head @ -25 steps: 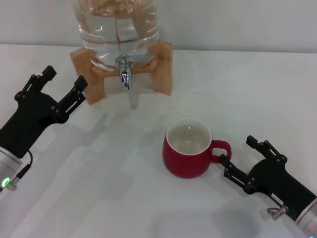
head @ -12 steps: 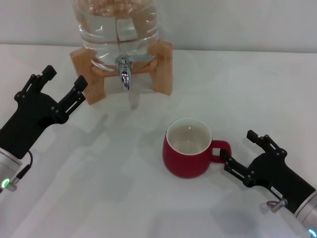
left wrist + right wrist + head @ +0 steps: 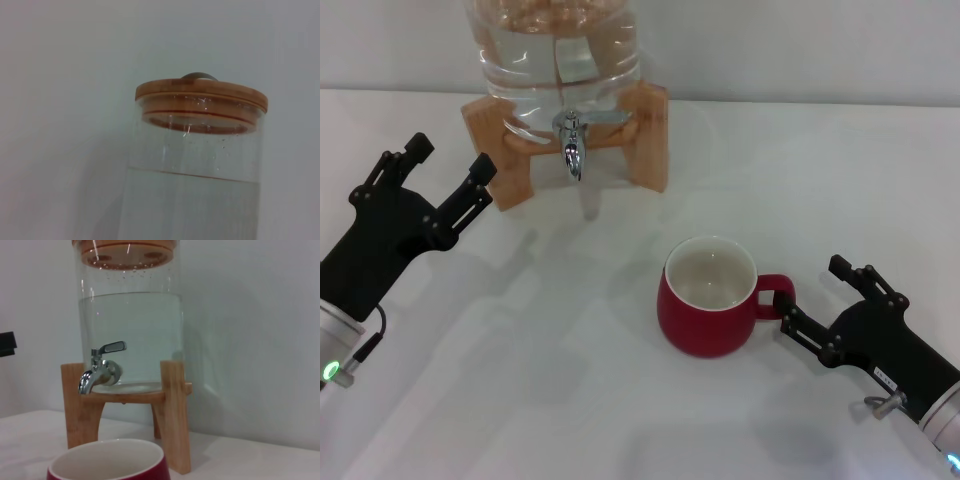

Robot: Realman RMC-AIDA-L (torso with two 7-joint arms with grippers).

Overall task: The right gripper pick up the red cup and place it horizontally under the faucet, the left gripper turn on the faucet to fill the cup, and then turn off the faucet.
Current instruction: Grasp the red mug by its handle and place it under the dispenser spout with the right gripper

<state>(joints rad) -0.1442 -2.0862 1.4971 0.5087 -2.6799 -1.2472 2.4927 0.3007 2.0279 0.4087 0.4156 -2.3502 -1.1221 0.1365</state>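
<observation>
I have the right gripper (image 3: 812,305) spread open astride the red cup's (image 3: 708,310) handle, the cup upright on the table well short of the faucet (image 3: 571,143), so next I must close, while the left gripper (image 3: 448,173) waits open.

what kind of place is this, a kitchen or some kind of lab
Probably a lab test bench, not a kitchen: a bare white table against a plain wall, holding only a water jug with a faucet on a wooden stand, plus one red cup.
</observation>
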